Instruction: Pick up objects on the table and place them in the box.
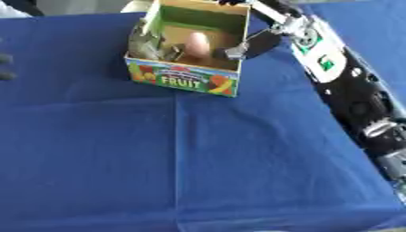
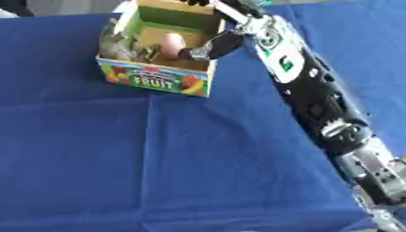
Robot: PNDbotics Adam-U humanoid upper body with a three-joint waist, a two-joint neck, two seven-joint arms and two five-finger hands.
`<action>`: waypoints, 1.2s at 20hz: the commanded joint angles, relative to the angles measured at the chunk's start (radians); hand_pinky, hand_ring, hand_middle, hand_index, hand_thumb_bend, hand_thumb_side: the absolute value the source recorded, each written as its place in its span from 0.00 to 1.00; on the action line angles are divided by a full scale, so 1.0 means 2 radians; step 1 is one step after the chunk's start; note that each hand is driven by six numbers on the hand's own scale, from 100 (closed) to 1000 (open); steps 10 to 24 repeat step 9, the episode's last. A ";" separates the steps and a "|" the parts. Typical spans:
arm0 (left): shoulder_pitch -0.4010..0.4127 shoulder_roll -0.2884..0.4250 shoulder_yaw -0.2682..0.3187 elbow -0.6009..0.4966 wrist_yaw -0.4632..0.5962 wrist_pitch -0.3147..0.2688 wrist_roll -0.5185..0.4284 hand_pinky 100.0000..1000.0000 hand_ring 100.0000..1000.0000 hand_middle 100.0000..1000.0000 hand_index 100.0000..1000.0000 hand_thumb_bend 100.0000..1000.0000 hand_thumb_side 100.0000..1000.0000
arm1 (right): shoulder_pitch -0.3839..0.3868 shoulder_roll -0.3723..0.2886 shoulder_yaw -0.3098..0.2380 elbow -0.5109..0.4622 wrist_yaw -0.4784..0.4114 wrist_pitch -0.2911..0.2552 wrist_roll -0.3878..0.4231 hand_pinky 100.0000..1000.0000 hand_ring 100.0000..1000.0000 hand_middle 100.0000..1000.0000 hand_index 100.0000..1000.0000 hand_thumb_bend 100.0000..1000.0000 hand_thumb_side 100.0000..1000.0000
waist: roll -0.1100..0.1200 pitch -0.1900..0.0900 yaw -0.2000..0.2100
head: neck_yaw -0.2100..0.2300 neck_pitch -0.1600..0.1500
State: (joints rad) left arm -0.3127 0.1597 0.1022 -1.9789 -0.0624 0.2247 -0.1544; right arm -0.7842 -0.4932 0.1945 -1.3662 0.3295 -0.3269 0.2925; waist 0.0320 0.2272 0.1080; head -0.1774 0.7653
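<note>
The desk [image 1: 198,172], covered by a blue cloth, filled most of both views. The right arm [image 2: 317,104] stretched along the desk's right edge toward the far side. A cardboard box [image 1: 184,81] printed with "FRUIT" stood near the far edge, open at the top. The right robot hand [image 1: 258,43] hung over the box's right rim, a dark finger and thumb reaching just inside it; whether they were spread or curled could not be told, and no object showed between them. Inside the box lay a pale pink rounded object [image 1: 197,44] and, against the left wall, greyish crumpled items [image 1: 147,45]. Dark fingertips of the left robot hand [image 1: 5,65] showed at the left edge, too little to tell their state.
</note>
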 commanded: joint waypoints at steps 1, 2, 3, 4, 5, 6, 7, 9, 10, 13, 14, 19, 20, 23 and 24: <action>-0.001 0.014 0.007 -0.011 -0.005 -0.001 0.005 0.56 0.63 0.66 0.77 0.32 0.59 | 0.019 -0.027 -0.020 -0.070 -0.055 0.026 -0.016 0.80 0.78 0.74 0.92 0.53 0.37 | 0.000 -0.010 -0.004 | 0.007 0.002; 0.000 0.014 0.008 -0.011 -0.005 -0.001 0.007 0.56 0.63 0.66 0.77 0.32 0.58 | 0.033 -0.030 -0.027 -0.089 -0.074 0.034 -0.028 0.79 0.77 0.72 0.90 0.53 0.38 | 0.000 -0.009 -0.006 | 0.010 0.002; 0.002 0.014 0.010 -0.011 -0.006 0.000 0.009 0.56 0.63 0.66 0.77 0.32 0.58 | 0.047 -0.033 -0.033 -0.107 -0.091 0.042 -0.040 0.78 0.76 0.71 0.90 0.52 0.38 | 0.000 -0.009 -0.008 | 0.011 0.002; 0.003 0.014 0.010 -0.011 -0.006 0.000 0.011 0.56 0.63 0.65 0.77 0.31 0.58 | 0.061 -0.036 -0.039 -0.124 -0.106 0.048 -0.049 0.78 0.75 0.70 0.90 0.52 0.37 | 0.000 -0.009 -0.010 | 0.013 0.002; 0.004 0.014 0.011 -0.011 -0.006 0.000 0.012 0.56 0.63 0.65 0.77 0.31 0.58 | 0.074 -0.038 -0.044 -0.139 -0.120 0.054 -0.056 0.78 0.76 0.70 0.90 0.52 0.37 | 0.000 -0.008 -0.011 | 0.015 0.002; 0.006 0.015 0.013 -0.011 -0.006 -0.001 0.015 0.56 0.63 0.65 0.77 0.31 0.58 | 0.087 -0.039 -0.049 -0.152 -0.132 0.058 -0.059 0.78 0.76 0.70 0.90 0.51 0.37 | 0.000 -0.008 -0.013 | 0.018 0.002; 0.008 0.015 0.014 -0.011 -0.005 -0.001 0.018 0.55 0.63 0.65 0.77 0.31 0.58 | 0.098 -0.040 -0.053 -0.164 -0.142 0.061 -0.060 0.78 0.76 0.70 0.90 0.51 0.37 | 0.000 -0.007 -0.015 | 0.021 0.002; 0.012 0.014 0.016 -0.011 -0.003 0.000 0.023 0.55 0.62 0.65 0.76 0.31 0.58 | 0.123 -0.040 -0.062 -0.187 -0.159 0.065 -0.059 0.78 0.76 0.70 0.90 0.51 0.36 | 0.001 -0.007 -0.020 | 0.024 0.002; 0.012 0.014 0.016 -0.011 -0.003 0.000 0.023 0.55 0.62 0.65 0.76 0.31 0.58 | 0.123 -0.040 -0.062 -0.187 -0.159 0.065 -0.059 0.78 0.76 0.70 0.90 0.51 0.36 | 0.001 -0.007 -0.020 | 0.024 0.002; 0.012 0.014 0.016 -0.011 -0.003 0.000 0.023 0.55 0.62 0.65 0.76 0.31 0.58 | 0.123 -0.040 -0.062 -0.187 -0.159 0.065 -0.059 0.78 0.76 0.70 0.90 0.51 0.36 | 0.001 -0.007 -0.020 | 0.024 0.002; 0.012 0.014 0.016 -0.011 -0.003 0.000 0.023 0.55 0.62 0.65 0.76 0.31 0.58 | 0.123 -0.040 -0.062 -0.187 -0.159 0.065 -0.059 0.78 0.76 0.70 0.90 0.51 0.36 | 0.001 -0.007 -0.020 | 0.024 0.002; 0.012 0.014 0.016 -0.011 -0.003 0.000 0.023 0.55 0.62 0.65 0.76 0.31 0.58 | 0.123 -0.040 -0.062 -0.187 -0.159 0.065 -0.059 0.78 0.76 0.70 0.90 0.51 0.36 | 0.001 -0.007 -0.020 | 0.024 0.002; 0.012 0.014 0.016 -0.011 -0.003 0.000 0.023 0.55 0.62 0.65 0.76 0.31 0.58 | 0.123 -0.040 -0.062 -0.187 -0.159 0.065 -0.059 0.78 0.76 0.70 0.90 0.51 0.36 | 0.001 -0.007 -0.020 | 0.024 0.002; 0.012 0.014 0.016 -0.011 -0.003 0.000 0.023 0.55 0.62 0.65 0.76 0.31 0.58 | 0.123 -0.040 -0.062 -0.187 -0.159 0.065 -0.059 0.78 0.76 0.70 0.90 0.51 0.36 | 0.001 -0.007 -0.020 | 0.024 0.002; 0.012 0.014 0.016 -0.011 -0.003 0.000 0.023 0.55 0.62 0.65 0.76 0.31 0.58 | 0.123 -0.040 -0.062 -0.187 -0.159 0.065 -0.059 0.78 0.76 0.70 0.90 0.51 0.36 | 0.001 -0.007 -0.020 | 0.024 0.002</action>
